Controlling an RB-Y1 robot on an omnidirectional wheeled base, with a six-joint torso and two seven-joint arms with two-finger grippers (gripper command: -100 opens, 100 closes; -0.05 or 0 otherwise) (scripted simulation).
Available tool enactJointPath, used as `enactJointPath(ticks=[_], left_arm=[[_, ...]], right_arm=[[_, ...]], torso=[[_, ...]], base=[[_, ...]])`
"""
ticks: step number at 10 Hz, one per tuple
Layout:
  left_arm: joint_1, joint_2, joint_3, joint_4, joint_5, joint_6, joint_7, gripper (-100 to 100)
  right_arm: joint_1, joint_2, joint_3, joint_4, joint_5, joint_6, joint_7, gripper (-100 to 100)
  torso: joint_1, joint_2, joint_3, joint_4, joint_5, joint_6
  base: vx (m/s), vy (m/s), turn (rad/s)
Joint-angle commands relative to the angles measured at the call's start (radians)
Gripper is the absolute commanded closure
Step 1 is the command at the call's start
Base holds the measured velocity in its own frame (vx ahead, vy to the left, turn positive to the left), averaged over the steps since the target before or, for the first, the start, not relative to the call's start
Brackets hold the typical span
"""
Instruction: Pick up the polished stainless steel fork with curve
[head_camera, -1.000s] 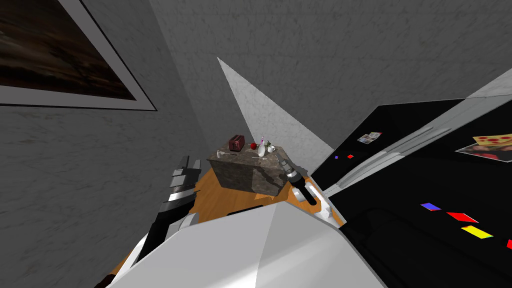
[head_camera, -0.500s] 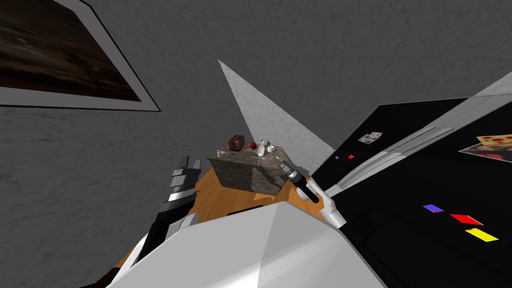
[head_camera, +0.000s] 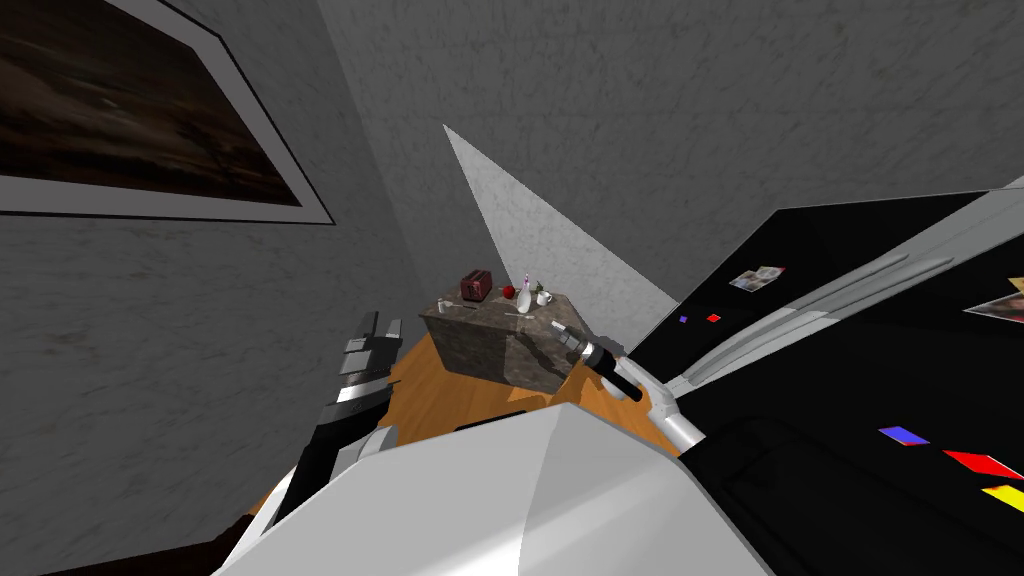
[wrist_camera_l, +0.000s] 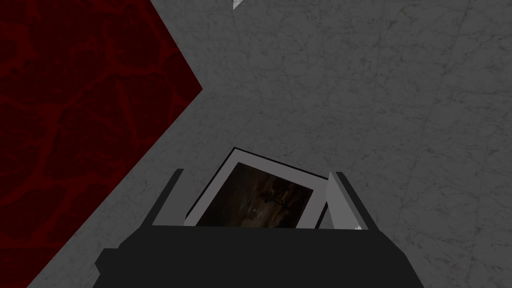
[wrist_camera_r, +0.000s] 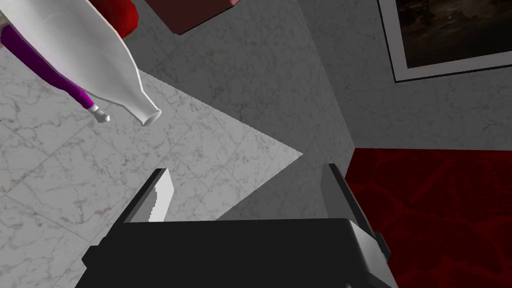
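Observation:
A small stone-topped counter (head_camera: 478, 340) stands in the corner ahead. On its top lie two thin grey utensils (head_camera: 515, 316), one near the white vase (head_camera: 523, 298) and one near a small cup (head_camera: 440, 305); they are too small to tell which is the fork. My right gripper (head_camera: 556, 327) hovers at the counter's right edge, open and holding nothing. In the right wrist view the open gripper (wrist_camera_r: 247, 195) points past the white vase (wrist_camera_r: 110, 65) and a purple-handled utensil (wrist_camera_r: 50, 70). My left gripper (head_camera: 372, 325) hangs open left of the counter, fingers (wrist_camera_l: 345, 200) apart.
A dark red toaster (head_camera: 475, 285), a red apple (head_camera: 507, 292) and a white mug (head_camera: 542, 297) crowd the counter's back. A black fridge (head_camera: 850, 330) with coloured magnets rises close on the right. Grey walls close the corner; orange floor (head_camera: 430, 380) shows before the counter.
My head view has shifted a little, sliding the fridge to the right. The right forearm has swung lower and more sideways at the counter's right edge. The left arm has stayed put.

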Motion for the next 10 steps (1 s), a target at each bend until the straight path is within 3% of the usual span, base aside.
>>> enactJointPath(ticks=[1, 4, 7, 8, 9, 10], left_arm=[[0.000, 0.000, 0.000, 0.000, 0.000, 0.000, 0.000, 0], [0.000, 0.000, 0.000, 0.000, 0.000, 0.000, 0.000, 0], [0.000, 0.000, 0.000, 0.000, 0.000, 0.000, 0.000, 0], [0.000, 0.000, 0.000, 0.000, 0.000, 0.000, 0.000, 0], [0.000, 0.000, 0.000, 0.000, 0.000, 0.000, 0.000, 0], [0.000, 0.000, 0.000, 0.000, 0.000, 0.000, 0.000, 0]], right_arm=[[0.000, -0.035, 0.004, 0.026, 0.013, -0.010, 0.007, -100], [-0.006, -0.128, 0.033, 0.117, 0.062, -0.036, 0.030, -100], [-0.008, -0.200, 0.050, 0.169, 0.085, -0.049, 0.044, -100], [-0.009, -0.241, 0.070, 0.217, 0.106, -0.062, 0.059, -100], [-0.009, -0.254, 0.070, 0.219, 0.106, -0.062, 0.059, -100], [-0.010, -0.293, 0.091, 0.268, 0.126, -0.075, 0.075, -100]], torso=[[0.000, 0.000, 0.000, 0.000, 0.000, 0.000], [0.000, -0.001, 0.000, 0.000, 0.000, 0.000], [0.001, -0.002, -0.001, 0.000, 0.000, 0.000], [0.001, -0.002, -0.001, 0.000, 0.000, 0.000], [0.001, -0.002, -0.001, 0.000, 0.000, 0.000], [0.001, -0.003, -0.002, -0.001, 0.000, 0.000]], base=[[0.008, -0.004, 0.046], [0.018, 0.001, 0.087], [0.026, 0.009, 0.093], [0.040, 0.010, 0.138], [0.042, 0.006, 0.084], [0.049, 0.018, 0.139]])
